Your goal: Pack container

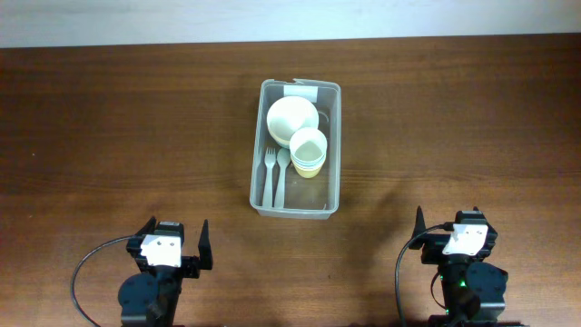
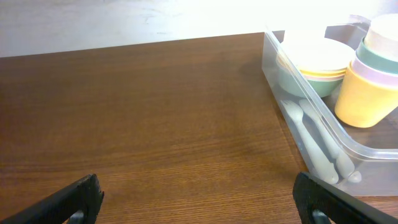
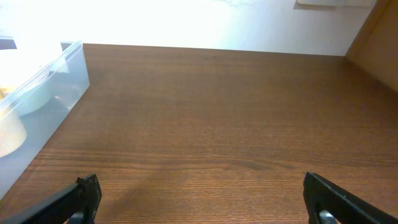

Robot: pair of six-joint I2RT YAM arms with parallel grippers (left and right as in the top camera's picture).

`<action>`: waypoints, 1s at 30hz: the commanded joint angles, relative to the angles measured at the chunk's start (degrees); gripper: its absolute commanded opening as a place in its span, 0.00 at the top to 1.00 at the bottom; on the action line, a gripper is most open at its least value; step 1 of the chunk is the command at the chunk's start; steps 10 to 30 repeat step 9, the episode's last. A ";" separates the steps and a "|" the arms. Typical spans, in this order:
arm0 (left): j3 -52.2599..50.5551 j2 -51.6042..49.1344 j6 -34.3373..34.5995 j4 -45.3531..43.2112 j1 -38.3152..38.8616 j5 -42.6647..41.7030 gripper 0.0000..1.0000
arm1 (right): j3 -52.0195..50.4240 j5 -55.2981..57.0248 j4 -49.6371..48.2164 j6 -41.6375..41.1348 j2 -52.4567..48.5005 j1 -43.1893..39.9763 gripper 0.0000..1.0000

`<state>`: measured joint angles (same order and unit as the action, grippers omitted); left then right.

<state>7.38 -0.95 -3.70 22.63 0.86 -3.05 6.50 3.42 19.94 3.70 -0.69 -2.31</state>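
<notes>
The clear plastic container [image 1: 258, 173] stands at the table's middle, white label at its far end. Inside it are stacked pale bowls [image 1: 291, 117], stacked pastel cups [image 1: 309, 152] with a yellow one at the bottom, and a pale fork and spoon along the left side. The left wrist view shows its wall [image 2: 311, 106], the bowls [image 2: 314, 65], cups [image 2: 373, 74], fork and spoon [image 2: 317, 146]. The right wrist view shows its corner [image 3: 59, 84]. My left gripper [image 1: 174, 247] is open and empty at the front left. My right gripper [image 1: 452, 238] is open and empty at the front right.
The dark wooden table [image 1: 118, 127] ends at a pale wall along the back. A wooden panel [image 3: 379, 37] shows at the far right in the right wrist view. Black cables [image 1: 86, 272] loop beside each arm base.
</notes>
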 commanded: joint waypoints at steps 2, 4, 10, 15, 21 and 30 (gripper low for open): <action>-0.66 0.66 -0.70 -0.33 0.22 -0.22 0.00 | -0.50 -0.17 -0.09 0.37 0.44 0.04 0.01; -0.66 0.66 -0.70 -0.35 0.22 -0.20 0.00 | -0.50 -0.17 -0.09 0.37 0.44 0.04 0.01; -0.66 0.66 -0.70 -0.33 0.22 -0.22 0.00 | -0.50 -0.17 -0.09 0.37 0.44 0.04 0.02; -0.66 0.66 -0.70 -0.33 0.22 -0.22 0.00 | -0.50 -0.17 -0.09 0.37 0.44 0.04 0.02; -0.66 0.66 -0.70 -0.33 0.22 -0.22 0.00 | -0.50 -0.17 -0.09 0.37 0.44 0.04 0.02; -0.66 0.66 -0.70 -0.33 0.22 -0.22 0.00 | -0.50 -0.17 -0.09 0.37 0.44 0.04 0.02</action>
